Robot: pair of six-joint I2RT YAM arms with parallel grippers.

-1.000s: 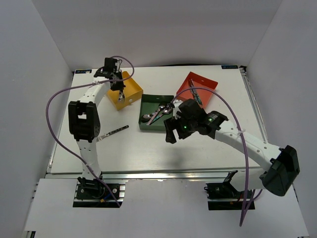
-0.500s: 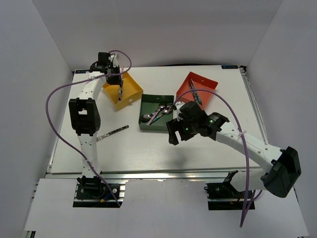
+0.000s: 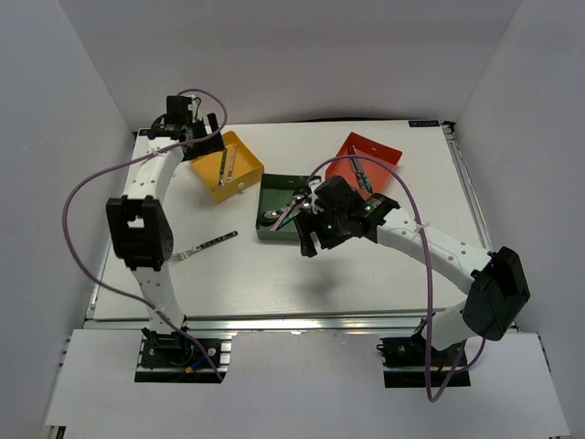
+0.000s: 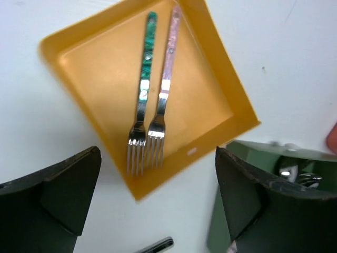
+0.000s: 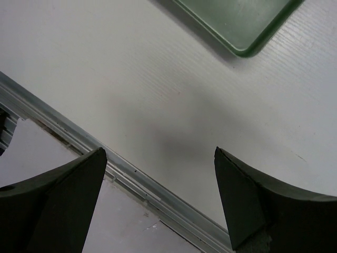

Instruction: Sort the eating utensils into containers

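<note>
The yellow tray (image 3: 239, 176) (image 4: 100, 68) holds two forks side by side, one with a teal-green handle (image 4: 145, 89) and one with a pink handle (image 4: 167, 68). My left gripper (image 3: 199, 126) (image 4: 158, 205) hangs open above the tray's back left corner, holding nothing. A dark green tray (image 3: 274, 229) (image 4: 215, 226) holds spoons (image 3: 291, 208) (image 4: 295, 174). The red-orange tray (image 3: 384, 155) holds knives (image 3: 358, 169). One fork (image 3: 206, 245) lies loose on the table at the front left. My right gripper (image 3: 309, 245) (image 5: 158, 195) is open and empty above bare table, just in front of the green tray (image 5: 237, 21).
The table's metal front rail (image 5: 131, 179) runs in front of the right gripper. White walls close in the table on the left, back and right. Purple cables (image 3: 91, 183) loop off both arms.
The left gripper opened and let a fork drop into the yellow tray, then drew back toward the back left corner. The right gripper shifted slightly left.
</note>
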